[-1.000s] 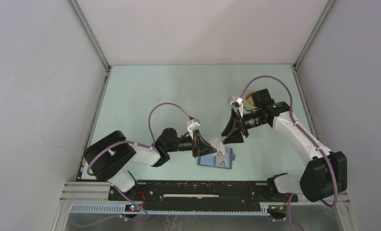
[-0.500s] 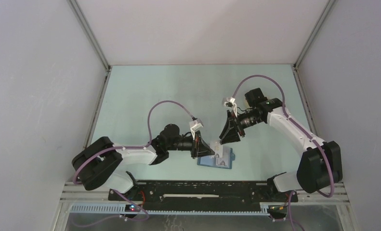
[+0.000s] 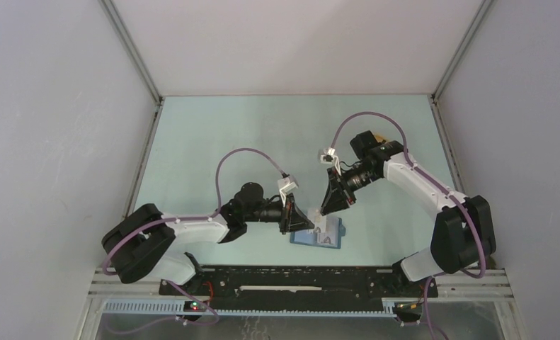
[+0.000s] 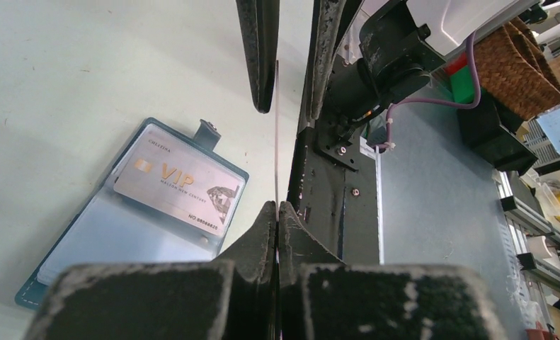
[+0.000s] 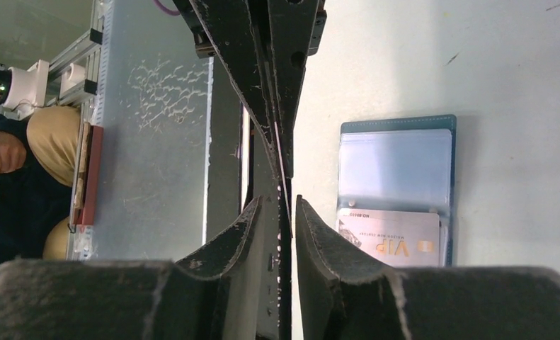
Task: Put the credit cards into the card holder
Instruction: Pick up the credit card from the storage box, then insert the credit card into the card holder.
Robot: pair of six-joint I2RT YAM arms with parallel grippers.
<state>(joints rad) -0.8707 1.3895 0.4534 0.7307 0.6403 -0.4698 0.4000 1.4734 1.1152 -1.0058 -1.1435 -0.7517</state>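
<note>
The left jaws are fully closed on 1 credit card (image 4: 275, 127), held edge-on. The right jaws stand partly open around its far end. Beneath both jaws the open card holder (image 4: 71, 248) lies on the desk (image 4: 86, 71), with a VIP card (image 4: 181, 188) in its pocket.

White walls (image 3: 298, 42) enclose the pale green worktop (image 3: 227, 142). A brown wicker basket (image 4: 524, 64) stands near a green block (image 4: 463, 83). A person (image 5: 8, 163) in dark clothing shows beyond the worktop's edge.

Our left gripper (image 4: 277, 207) has its jaws pinched tight. Our right gripper (image 5: 280, 202) meets it tip to tip, jaws slightly apart.
</note>
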